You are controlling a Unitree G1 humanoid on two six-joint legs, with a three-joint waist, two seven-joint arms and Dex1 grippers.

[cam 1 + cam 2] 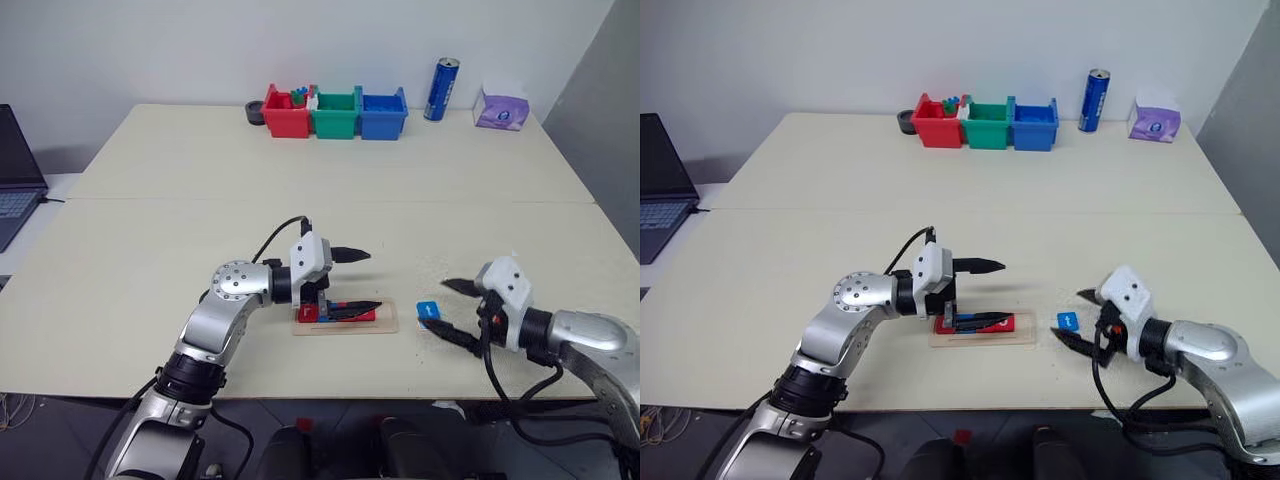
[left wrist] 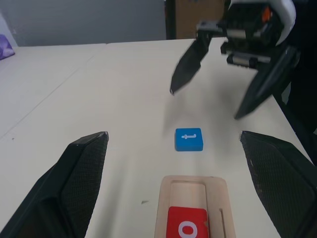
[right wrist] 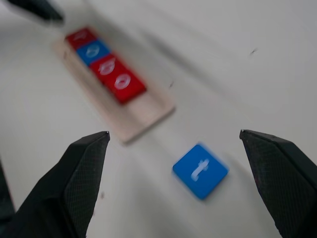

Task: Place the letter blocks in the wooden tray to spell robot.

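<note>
The wooden tray (image 1: 388,322) lies near the table's front edge and holds several letter blocks in a row, three red (image 3: 124,82) and one blue (image 3: 95,49). Its right end is bare. The red block nearest that bare end reads "o" (image 2: 187,228). A blue letter block (image 1: 428,310) with a white "t" lies flat on the table just right of the tray. My left gripper (image 1: 372,280) hovers over the tray, pointing right, open and empty. My right gripper (image 1: 432,304) is open around the space just above the blue block, not touching it.
Red (image 1: 287,112), green (image 1: 335,113) and blue (image 1: 383,113) bins stand in a row at the table's back, with a blue can (image 1: 441,89) and a purple tissue pack (image 1: 501,110) to their right. A laptop (image 1: 15,180) sits off the left edge.
</note>
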